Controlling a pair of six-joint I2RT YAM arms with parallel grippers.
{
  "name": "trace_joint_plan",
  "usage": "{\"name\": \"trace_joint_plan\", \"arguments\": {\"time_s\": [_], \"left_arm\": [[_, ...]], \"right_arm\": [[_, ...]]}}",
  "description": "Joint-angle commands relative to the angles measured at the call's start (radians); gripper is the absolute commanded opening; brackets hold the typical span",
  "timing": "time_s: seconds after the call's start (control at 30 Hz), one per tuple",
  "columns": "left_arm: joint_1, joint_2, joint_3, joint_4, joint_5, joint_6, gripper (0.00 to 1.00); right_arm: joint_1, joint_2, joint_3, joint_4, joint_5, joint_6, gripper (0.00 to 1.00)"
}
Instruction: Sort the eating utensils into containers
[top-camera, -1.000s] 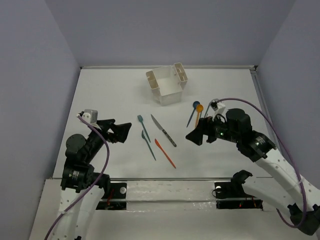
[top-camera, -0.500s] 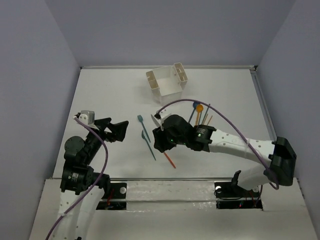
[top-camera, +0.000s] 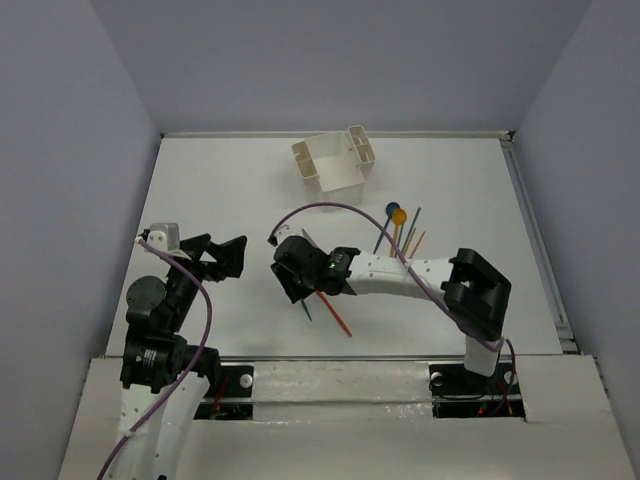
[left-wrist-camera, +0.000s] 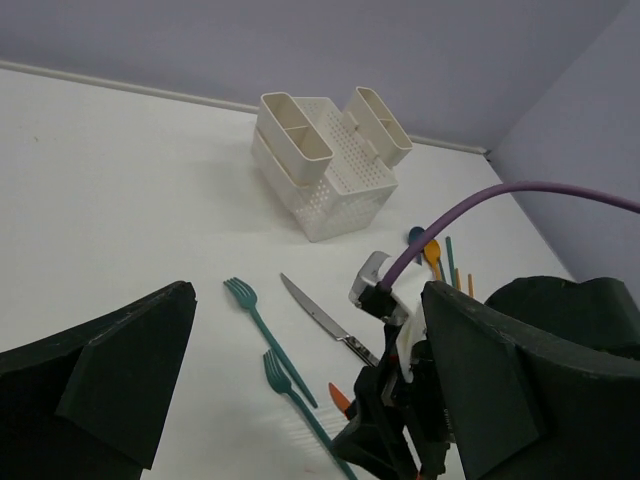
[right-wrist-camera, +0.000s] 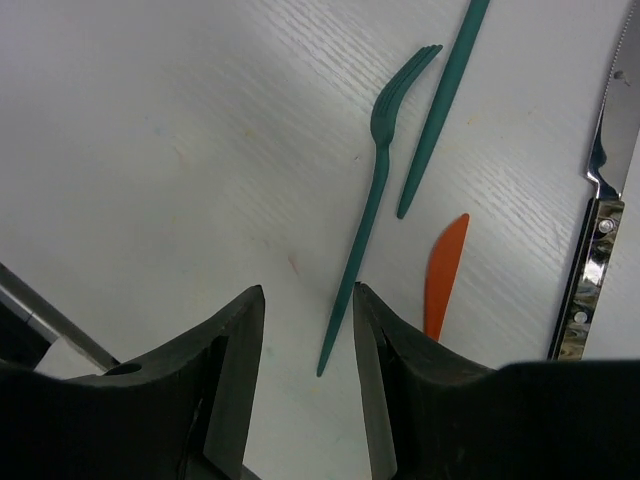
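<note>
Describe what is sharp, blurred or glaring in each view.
Right wrist view: the right fingers near the lens are dark and slightly soft, the teal fork is sharp, and the steel knife blade shows glare. Left wrist view: the left fingers are nearly black, the white caddy is crisp. Top view: even light, faint shadows on the table.

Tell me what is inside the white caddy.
No utensil shows in the caddy: its big middle compartment shows only a bare perforated floor. The bottoms of the narrow side slots are hidden by their own walls.
</note>
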Motion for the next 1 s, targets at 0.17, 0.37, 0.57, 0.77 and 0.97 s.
{"name": "trace_joint_plan", "arguments": {"time_s": [0.17, 0.37, 0.57, 0.77, 0.97], "left_arm": [[0.007, -0.034, 0.003, 0.018, -0.037, -0.005, 0.99], [0.016, -0.051, 0.012, -0.001, -0.085, -0.013, 0.99], [0.016, -0.051, 0.012, -0.002, -0.085, -0.01, 0.99], [0.016, -0.05, 0.012, -0.001, -0.079, -0.01, 0.99], [0.016, -0.048, 0.012, 0.002, -0.076, -0.01, 0.99]], "right_arm": [[0.01, 0.142, 0.15, -0.042, 0.126, -0.038, 0.46], [0.01, 0.22, 0.188, -0.052, 0.155, -0.044, 0.45], [0.01, 0.257, 0.199, -0.052, 0.163, -0.041, 0.4], [0.001, 0.268, 0.188, -0.038, 0.162, -0.036, 0.36], [0.001, 0.288, 0.204, -0.024, 0.138, -0.036, 0.23]]}}
